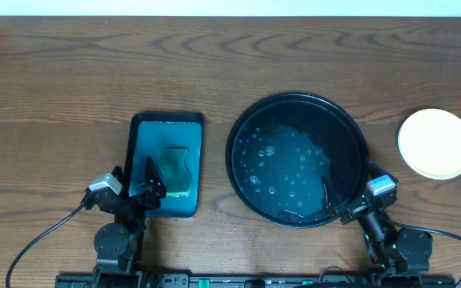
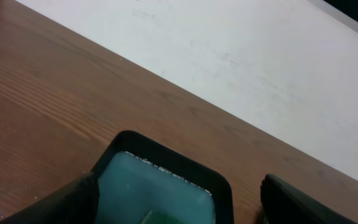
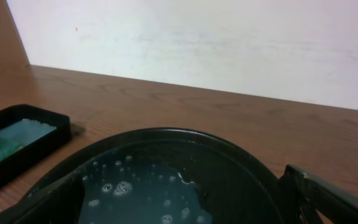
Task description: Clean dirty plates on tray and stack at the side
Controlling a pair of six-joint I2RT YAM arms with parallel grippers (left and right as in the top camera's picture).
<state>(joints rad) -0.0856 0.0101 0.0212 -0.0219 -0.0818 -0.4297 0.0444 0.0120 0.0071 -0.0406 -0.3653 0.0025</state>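
At the left gripper point(image 1: 138, 180), holds its fingers point(image 2: 55, 208) wide apart on nothing, above the near end of the rectangular teal tray point(image 1: 154, 136), just beside the green sponge point(image 1: 178, 170) lying in it. At the right gripper point(image 1: 345, 180), likewise gapes empty over the near right rim of the round black tray point(image 1: 232, 152), wet inside with soapy water point(image 1: 282, 156). Farther right, shows the plates point(image 1: 436, 143) stacked on the bare wood tabletop point(image 1: 54, 80), just clear of that tray, pale yellow on top

The large round black shallow tray point(image 1: 297, 97) holds shallow, bubbly water. Well to its right, a pale yellow round plate point(image 1: 436, 143) lies flat on the brown wood-grain table point(image 1: 438, 64).
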